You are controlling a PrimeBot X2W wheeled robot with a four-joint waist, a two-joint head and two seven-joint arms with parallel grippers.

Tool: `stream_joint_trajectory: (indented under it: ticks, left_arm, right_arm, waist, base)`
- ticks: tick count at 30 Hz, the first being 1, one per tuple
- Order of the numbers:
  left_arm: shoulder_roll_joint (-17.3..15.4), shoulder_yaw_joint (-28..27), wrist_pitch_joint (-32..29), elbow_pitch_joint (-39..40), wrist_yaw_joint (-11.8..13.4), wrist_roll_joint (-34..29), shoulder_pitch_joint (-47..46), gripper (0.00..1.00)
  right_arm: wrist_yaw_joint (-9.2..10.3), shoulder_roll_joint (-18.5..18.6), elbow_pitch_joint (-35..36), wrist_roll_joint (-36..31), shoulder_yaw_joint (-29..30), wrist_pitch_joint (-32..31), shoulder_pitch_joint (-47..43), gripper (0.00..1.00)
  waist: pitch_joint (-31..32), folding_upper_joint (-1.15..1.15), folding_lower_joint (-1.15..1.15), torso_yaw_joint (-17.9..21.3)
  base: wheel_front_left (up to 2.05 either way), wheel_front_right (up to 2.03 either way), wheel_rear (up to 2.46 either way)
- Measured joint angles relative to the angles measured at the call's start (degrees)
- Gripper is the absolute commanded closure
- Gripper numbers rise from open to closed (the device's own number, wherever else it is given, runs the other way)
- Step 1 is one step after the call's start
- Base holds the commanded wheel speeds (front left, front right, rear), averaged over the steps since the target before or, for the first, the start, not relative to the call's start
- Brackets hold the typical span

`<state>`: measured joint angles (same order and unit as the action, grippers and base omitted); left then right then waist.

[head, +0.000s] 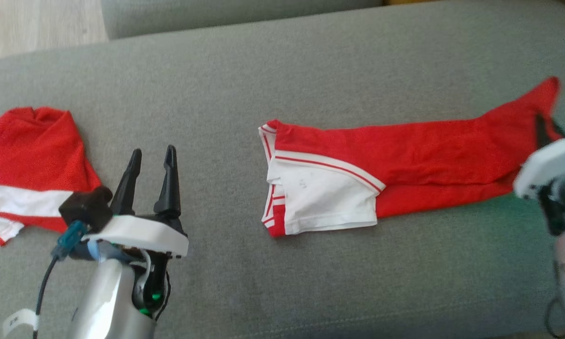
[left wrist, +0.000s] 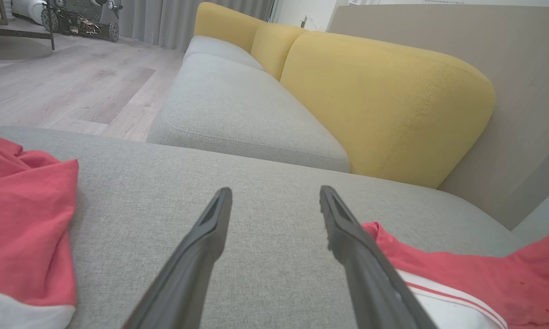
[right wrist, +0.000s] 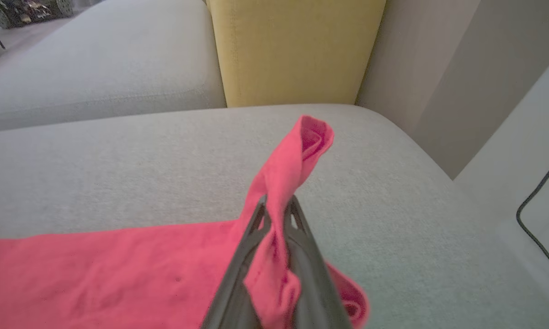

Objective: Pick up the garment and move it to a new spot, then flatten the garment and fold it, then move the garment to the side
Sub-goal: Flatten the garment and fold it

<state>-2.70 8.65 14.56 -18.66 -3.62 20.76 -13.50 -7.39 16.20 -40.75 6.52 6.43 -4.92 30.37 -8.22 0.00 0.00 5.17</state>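
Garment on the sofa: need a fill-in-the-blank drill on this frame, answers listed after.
1. The right pincer is shut on the ____ end of the stretched garment.
2. The left pincer is ____ and holds nothing.
3. The second garment lies on the left pincer's ____ side.
4. Both garments rest on a ____ cushion.
Missing: red; open; left; grey.

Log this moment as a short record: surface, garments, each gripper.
surface: grey sofa cushion
worked item: long garment, red with a white sleeve, stretched out across the cushion
other item: second garment, red and white, lying at the cushion's left
left gripper: open, holding nothing, between the two garments
right gripper: shut on the long garment's red right end
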Motion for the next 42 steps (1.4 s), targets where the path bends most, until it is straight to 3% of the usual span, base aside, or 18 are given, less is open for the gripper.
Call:
stream_joint_trajectory:
  ticks: [12,19,29,38,39,40,41,42]
  left_arm:
    - [0.1,0.0,0.0,0.4,0.5,2.2,1.3,0.0]
    - [0.2,0.2,0.0,0.9,1.1,2.8,2.3,0.0]
    - [0.2,1.9,0.0,1.0,1.1,3.7,2.2,0.0]
    - [0.2,2.0,0.0,0.6,1.2,3.7,2.1,0.0]
    - [0.2,2.0,0.0,0.6,1.4,3.7,2.1,0.0]
    - [0.2,2.0,0.0,0.6,1.6,3.7,2.1,0.0]
    - [0.2,2.1,0.0,0.5,1.6,3.7,2.1,0.0]
    - [0.2,2.1,0.0,0.4,1.6,3.7,2.0,0.0]
  right_arm:
    - [0.0,-8.7,18.0,12.6,-8.3,-11.7,-2.1,1.0]
    - [0.0,-12.3,23.3,16.8,-13.3,-14.3,-7.3,1.0]
    - [0.01,-12.5,18.8,26.4,-24.9,-6.3,-8.7,1.0]
    - [0.01,-12.5,10.2,27.8,-34.0,1.4,-7.4,1.0]
    - [0.01,-12.5,9.6,28.2,-34.5,2.5,-6.8,0.94]
    - [0.01,-12.4,9.2,29.0,-35.5,3.6,-6.2,0.29]
    - [0.01,-12.3,9.1,30.5,-36.5,4.4,-5.6,0.0]
    - [0.01,-12.3,8.8,31.8,-37.7,5.2,-5.0,0.0]
  waist:
    - [3.8,0.0,0.0,0.9]
    - [3.7,0.0,0.0,-0.3]
    - [2.1,0.0,0.0,-2.7]
    - [0.9,0.0,0.0,-4.0]
    - [0.8,0.0,0.0,-4.1]
    - [0.7,0.0,0.0,-4.1]
    - [0.6,0.0,0.0,-4.2]
    - [0.5,0.0,0.0,-4.2]
  base:
    - [0.0,0.0,0.0]
    - [0.0,0.0,0.0]
    - [0.0,0.0,0.0]
    - [0.0,0.0,0.0]
    - [0.0,0.0,0.0]
    - [0.0,0.0,0.0]
    - [0.0,0.0,0.0]
    - [0.0,0.0,0.0]
